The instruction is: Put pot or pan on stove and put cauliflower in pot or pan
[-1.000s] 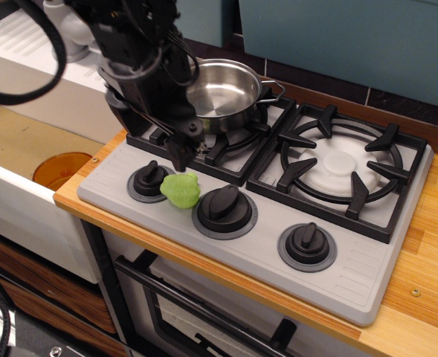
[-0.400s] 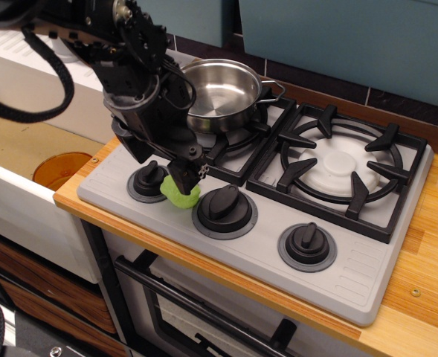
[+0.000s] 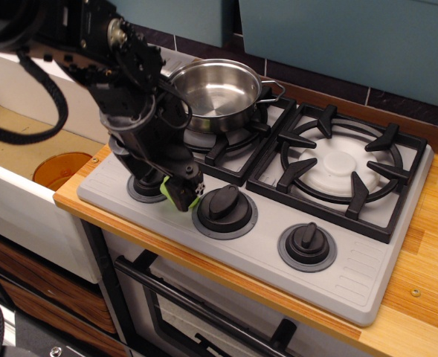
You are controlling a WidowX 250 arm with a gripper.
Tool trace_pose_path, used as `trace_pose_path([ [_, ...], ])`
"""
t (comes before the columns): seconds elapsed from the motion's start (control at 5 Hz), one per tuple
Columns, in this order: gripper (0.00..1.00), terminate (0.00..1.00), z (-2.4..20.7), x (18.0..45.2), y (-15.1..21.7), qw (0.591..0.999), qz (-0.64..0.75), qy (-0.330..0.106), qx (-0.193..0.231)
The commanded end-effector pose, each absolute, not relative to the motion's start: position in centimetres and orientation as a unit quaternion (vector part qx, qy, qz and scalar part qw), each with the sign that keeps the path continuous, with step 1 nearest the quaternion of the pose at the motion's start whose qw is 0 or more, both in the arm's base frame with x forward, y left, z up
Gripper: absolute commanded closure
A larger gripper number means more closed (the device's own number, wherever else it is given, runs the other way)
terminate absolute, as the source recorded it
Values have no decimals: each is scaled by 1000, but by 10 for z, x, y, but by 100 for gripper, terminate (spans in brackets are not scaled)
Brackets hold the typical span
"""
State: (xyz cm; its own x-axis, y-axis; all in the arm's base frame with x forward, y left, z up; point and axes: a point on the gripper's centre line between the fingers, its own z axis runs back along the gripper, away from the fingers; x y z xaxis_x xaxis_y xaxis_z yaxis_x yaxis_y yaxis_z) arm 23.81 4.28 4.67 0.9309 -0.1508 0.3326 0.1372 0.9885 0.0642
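The gripper (image 3: 180, 195) sits low over the cauliflower (image 3: 175, 193) on the stove (image 3: 367, 286) between two knobs, jaws straddling it, still open; the pan (image 3: 219, 93) lies up and behind on the left burner.

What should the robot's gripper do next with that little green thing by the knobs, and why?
Probably close on the cauliflower and lift it. The gripper is down around it on the stove front, between two knobs, while the pan already sits on the left burner, empty. The jaws are still open, so closing them comes first.
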Motion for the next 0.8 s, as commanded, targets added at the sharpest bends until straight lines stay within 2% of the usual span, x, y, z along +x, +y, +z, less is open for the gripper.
trace_pose_path([
  [0.0,0,0,40,249,35,976,-81,-202,12],
  [0.6,0,0,35,255,32,973,-86,-213,-17],
])
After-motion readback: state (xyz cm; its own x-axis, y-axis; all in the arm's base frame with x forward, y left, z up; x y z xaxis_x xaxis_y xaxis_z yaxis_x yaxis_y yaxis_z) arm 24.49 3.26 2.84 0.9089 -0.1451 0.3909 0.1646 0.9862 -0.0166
